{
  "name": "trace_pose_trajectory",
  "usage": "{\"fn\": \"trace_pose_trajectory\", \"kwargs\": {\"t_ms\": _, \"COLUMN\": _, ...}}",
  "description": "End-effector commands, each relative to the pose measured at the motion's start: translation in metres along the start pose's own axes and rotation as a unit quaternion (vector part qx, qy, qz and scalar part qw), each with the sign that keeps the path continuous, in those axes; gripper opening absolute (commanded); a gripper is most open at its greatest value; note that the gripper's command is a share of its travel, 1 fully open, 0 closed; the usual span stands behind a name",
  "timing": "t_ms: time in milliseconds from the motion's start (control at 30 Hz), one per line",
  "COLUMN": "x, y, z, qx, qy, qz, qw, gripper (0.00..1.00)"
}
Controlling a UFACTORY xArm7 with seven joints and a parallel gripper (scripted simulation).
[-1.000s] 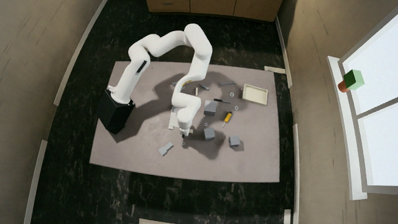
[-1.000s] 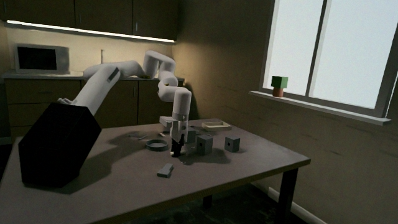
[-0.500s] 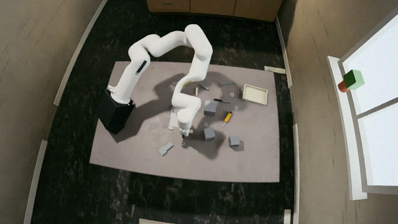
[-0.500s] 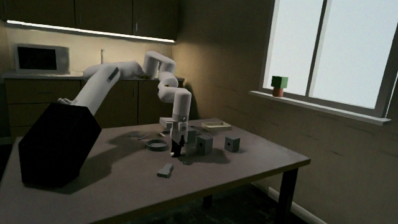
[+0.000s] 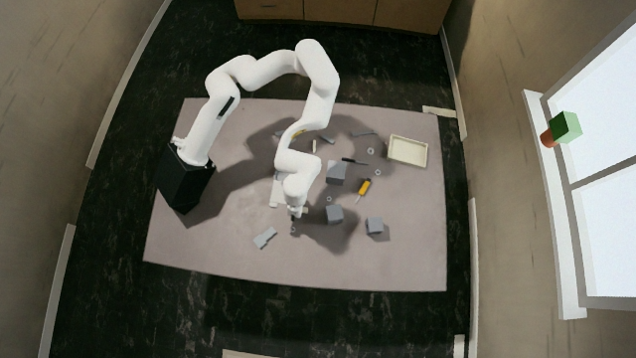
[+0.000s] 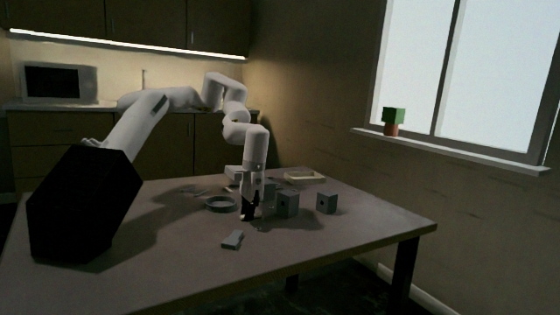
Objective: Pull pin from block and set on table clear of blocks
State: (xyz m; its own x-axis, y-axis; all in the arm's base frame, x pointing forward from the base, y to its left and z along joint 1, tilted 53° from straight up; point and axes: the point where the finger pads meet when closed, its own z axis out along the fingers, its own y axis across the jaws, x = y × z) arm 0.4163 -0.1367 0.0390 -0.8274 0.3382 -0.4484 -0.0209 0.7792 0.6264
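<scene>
My gripper (image 5: pixel 293 217) (image 6: pixel 250 213) points straight down, low over the table, and is shut on a short pale pin (image 5: pixel 302 210) that sticks out sideways from the fingers. In the exterior view the pin is hard to make out against the dark fingers. The nearest grey block (image 5: pixel 334 214) (image 6: pixel 287 203) stands upright a short way to the right of the gripper, with an empty round hole in its face. The pin is clear of that block. A second holed block (image 5: pixel 375 225) (image 6: pixel 326 201) stands further right. A third block (image 5: pixel 337 172) stands behind them.
A yellow-handled screwdriver (image 5: pixel 364 188), small washers and flat grey parts lie behind the blocks. A cream tray (image 5: pixel 407 150) (image 6: pixel 304 177) sits at the far right. A flat grey piece (image 5: pixel 264 237) (image 6: pixel 233 239) lies front left of the gripper. A grey ring (image 6: pixel 220 203) lies beside it.
</scene>
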Motion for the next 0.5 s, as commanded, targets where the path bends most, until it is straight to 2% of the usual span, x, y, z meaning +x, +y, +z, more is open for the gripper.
{"fn": "trace_pose_trajectory", "kwargs": {"t_ms": 0, "x": -0.0006, "y": -0.0009, "z": -0.0014, "qx": 0.001, "qy": -0.001, "qz": 0.0, "qw": 1.0, "gripper": 0.3}}
{"fn": "trace_pose_trajectory", "kwargs": {"t_ms": 167, "x": -0.0006, "y": -0.0009, "z": -0.0014, "qx": 0.001, "qy": -0.001, "qz": 0.0, "qw": 1.0, "gripper": 0.3}}
{"fn": "trace_pose_trajectory", "kwargs": {"t_ms": 200, "x": -0.0006, "y": -0.0009, "z": -0.0014, "qx": 0.001, "qy": -0.001, "qz": 0.0, "qw": 1.0, "gripper": 0.37}}
{"fn": "trace_pose_trajectory", "kwargs": {"t_ms": 367, "x": -0.0006, "y": -0.0009, "z": -0.0014, "qx": 0.001, "qy": -0.001, "qz": 0.0, "qw": 1.0, "gripper": 0.37}}
{"fn": "trace_pose_trajectory", "kwargs": {"t_ms": 400, "x": -0.0006, "y": -0.0009, "z": -0.0014, "qx": 0.001, "qy": -0.001, "qz": 0.0, "qw": 1.0, "gripper": 0.47}}
{"fn": "trace_pose_trajectory", "kwargs": {"t_ms": 467, "x": -0.0006, "y": -0.0009, "z": -0.0014, "qx": 0.001, "qy": -0.001, "qz": 0.0, "qw": 1.0, "gripper": 0.47}}
